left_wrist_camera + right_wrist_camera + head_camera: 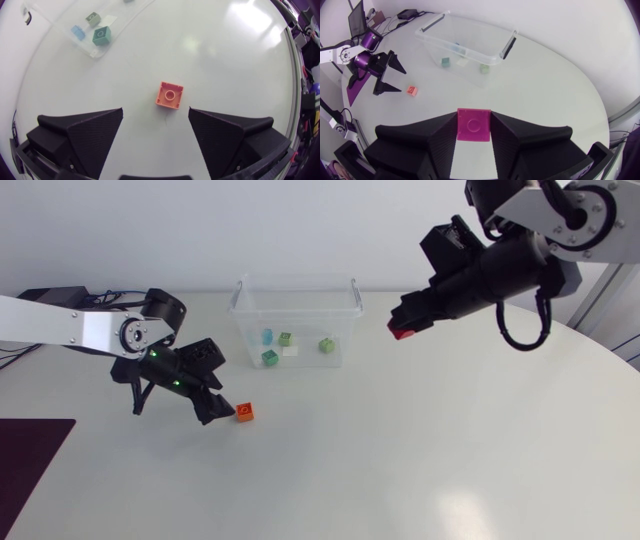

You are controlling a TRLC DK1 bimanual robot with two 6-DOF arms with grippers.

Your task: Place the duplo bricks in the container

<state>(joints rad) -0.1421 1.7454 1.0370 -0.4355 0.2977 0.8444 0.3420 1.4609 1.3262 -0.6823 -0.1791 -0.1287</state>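
- Over on the table [400, 460], just ahead of my left gripper [155, 112], the orange brick [170, 95] lies studs down. The fingers are spread wide and it is not yet between them, sitting nearer one finger than the other.
- If I close from here, I judge I would pinch air.
- If I push forward without centring, the nearer finger could knock the brick and slide or twist it away.
- My right gripper [474, 117] is pinching a red brick [474, 127] up in the air. It hangs beside the clear container [296, 279], not over it.
- Letting go now would likely drop the brick on the table outside the rim, where it may bounce off.
- The red brick pokes out past the fingertips, so a quick swing could make it pivot or slip.
- Coming in low, I could bump the light container and shift the bricks [285, 338] already inside.
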